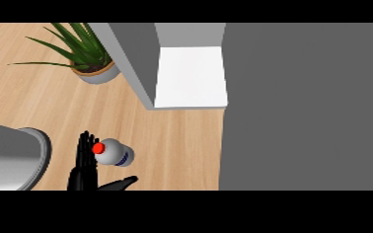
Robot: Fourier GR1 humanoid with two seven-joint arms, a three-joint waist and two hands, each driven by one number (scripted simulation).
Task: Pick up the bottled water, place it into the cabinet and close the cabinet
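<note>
The bottled water (115, 153) is white with a red cap and a blue label, standing on the wooden counter at the lower left. My left hand (83, 167) rises from the lower edge right beside it, on its left. The fingers are straight and lie along the bottle's left side; the thumb juts out to the right below the bottle. The hand is open and nothing is held. The cabinet (135, 64) stands open behind, with a white shelf (191, 76) showing inside. My right hand does not show.
A wide grey panel (295, 106) fills the right side of the view. A potted plant (89, 59) stands at the back left beside the cabinet's wall. A grey round vessel (20, 159) sits at the left edge near my hand.
</note>
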